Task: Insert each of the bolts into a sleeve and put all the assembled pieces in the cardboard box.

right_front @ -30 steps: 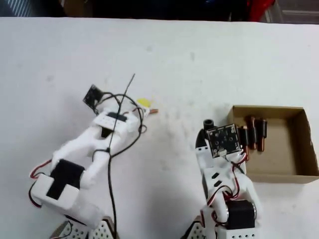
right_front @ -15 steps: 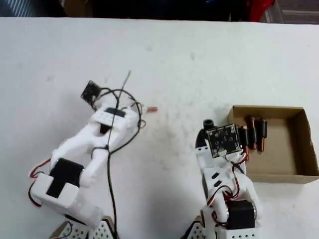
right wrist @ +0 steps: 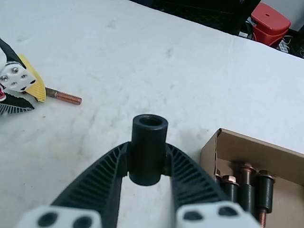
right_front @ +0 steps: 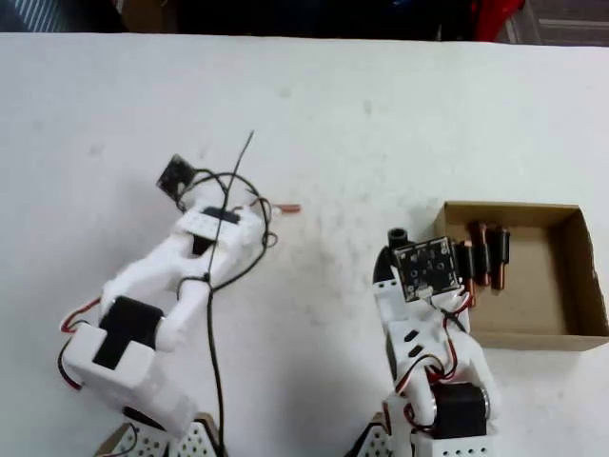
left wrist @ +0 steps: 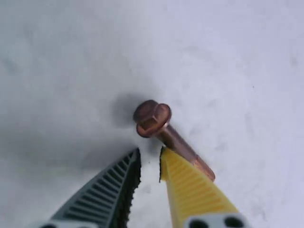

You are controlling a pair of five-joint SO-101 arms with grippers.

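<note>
The white surface carries a box and a bolt. The box, brown card, sits flat with its open side up, near the surface's right edge. The copper bolt lies on its side on bare surface well to the left of the box, about level with the box's far wall. Faint grey smudges mark the surface far beyond the box, toward the far edge.
</note>
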